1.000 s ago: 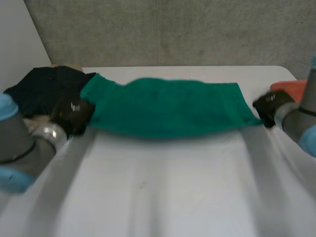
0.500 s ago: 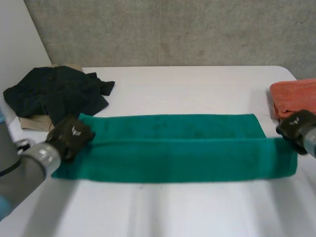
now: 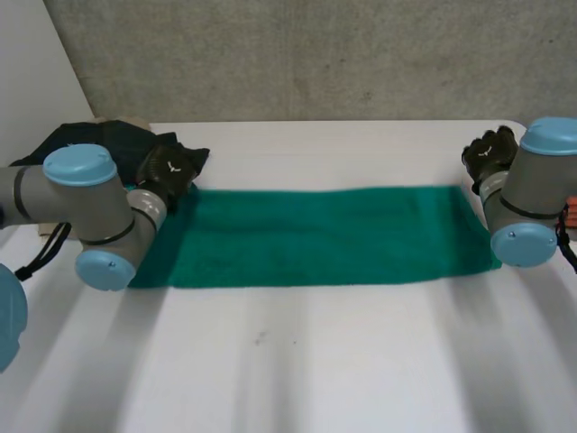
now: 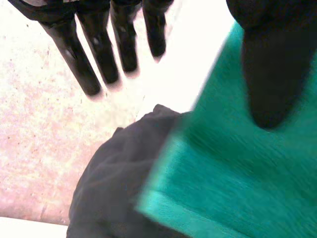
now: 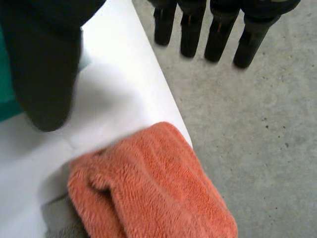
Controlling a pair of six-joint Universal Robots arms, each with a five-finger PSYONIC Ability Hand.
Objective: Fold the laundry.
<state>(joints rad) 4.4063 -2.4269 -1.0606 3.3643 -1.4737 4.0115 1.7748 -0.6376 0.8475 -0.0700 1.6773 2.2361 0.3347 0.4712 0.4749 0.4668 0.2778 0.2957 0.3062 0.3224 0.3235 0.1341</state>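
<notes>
Towel (image 3: 315,236) lies flat on the counter (image 3: 297,370). Our left robot hand (image 3: 167,171) and right robot hand (image 3: 489,152) flank its far corners — fingers straight, empty.

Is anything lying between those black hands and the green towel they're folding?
Nothing visible does. The left hand sits at the green towel's far left corner, the right hand at its far right corner, both open. The dark garment and orange towel lie off to the sides.

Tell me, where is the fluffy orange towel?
The fluffy orange towel lies at the white table edge on the robot's right, just beyond the right hand in the right wrist view, apart from the green towel.
</notes>
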